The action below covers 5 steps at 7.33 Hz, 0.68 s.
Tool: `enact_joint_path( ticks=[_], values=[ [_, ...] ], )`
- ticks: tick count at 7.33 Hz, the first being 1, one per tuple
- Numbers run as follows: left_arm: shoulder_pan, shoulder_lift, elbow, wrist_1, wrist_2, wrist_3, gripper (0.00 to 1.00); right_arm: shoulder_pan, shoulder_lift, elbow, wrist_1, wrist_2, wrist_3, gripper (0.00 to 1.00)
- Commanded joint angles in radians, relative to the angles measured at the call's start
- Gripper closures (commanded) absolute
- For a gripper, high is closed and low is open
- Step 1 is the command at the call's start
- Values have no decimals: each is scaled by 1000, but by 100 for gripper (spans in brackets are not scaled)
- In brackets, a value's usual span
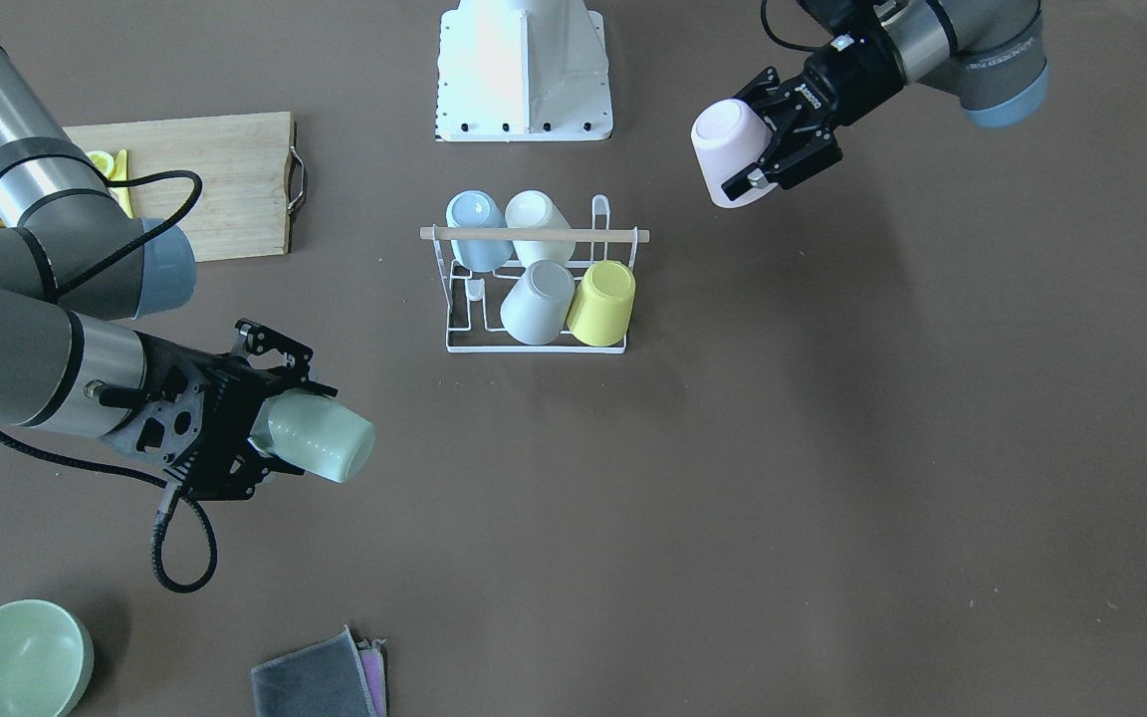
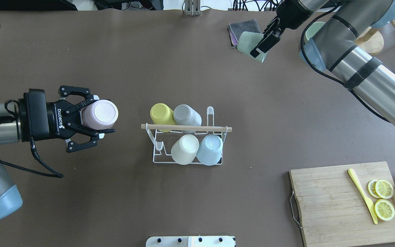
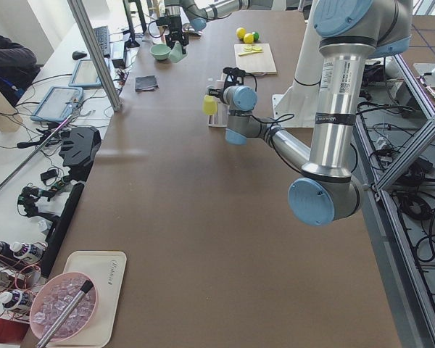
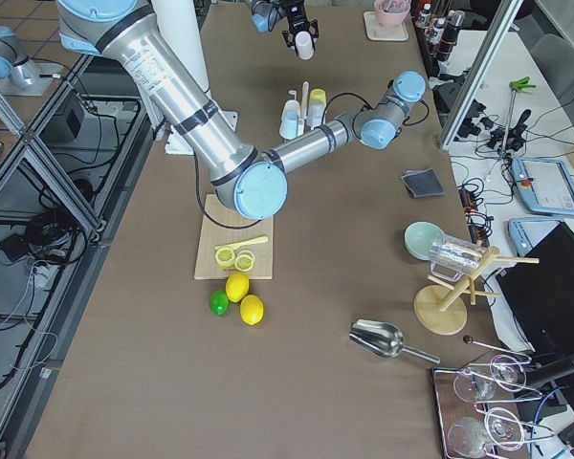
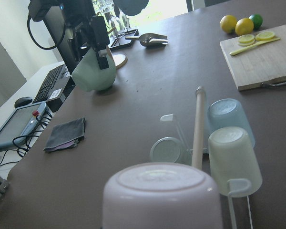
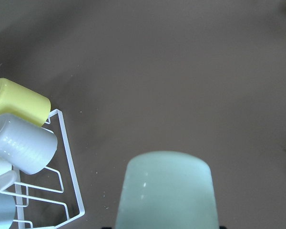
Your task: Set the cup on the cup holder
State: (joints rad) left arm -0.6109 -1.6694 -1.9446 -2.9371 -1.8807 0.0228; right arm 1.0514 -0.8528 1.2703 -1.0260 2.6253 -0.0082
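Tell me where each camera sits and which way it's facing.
Front-facing: across the table, steeply down at the rack; both arms, left tool with pink cup at picture right.
Overhead: behind the robot, forward and down; both arms, right tool with green cup.
Exterior left: robot's left table end, along the table; left arm near.
Exterior right: opposite end; right arm near.
Left wrist: over the pink cup toward the rack.
Right wrist: over the green cup down at the table.
Front-facing and overhead share rack and both cups, from opposite sides.

A brown table [image 1: 832,448] stands on tiled floor [image 3: 428,23] beside an aluminium post [image 3: 96,54], perhaps near a window [image 5: 162,7].
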Motion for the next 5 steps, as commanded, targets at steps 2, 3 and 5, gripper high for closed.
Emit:
enact_joint_path(
  ticks=[2, 3, 5],
  values=[
    [179, -77, 85, -305, 50, -81, 53, 9, -23, -26, 155, -45, 93, 100],
    [216, -131, 161, -359, 81, -84, 53, 7, -55, -26, 272, -94, 82, 100],
    [220, -223, 266, -392, 155, -86, 53, 9, -63, -101, 566, -140, 88, 100]
  ],
)
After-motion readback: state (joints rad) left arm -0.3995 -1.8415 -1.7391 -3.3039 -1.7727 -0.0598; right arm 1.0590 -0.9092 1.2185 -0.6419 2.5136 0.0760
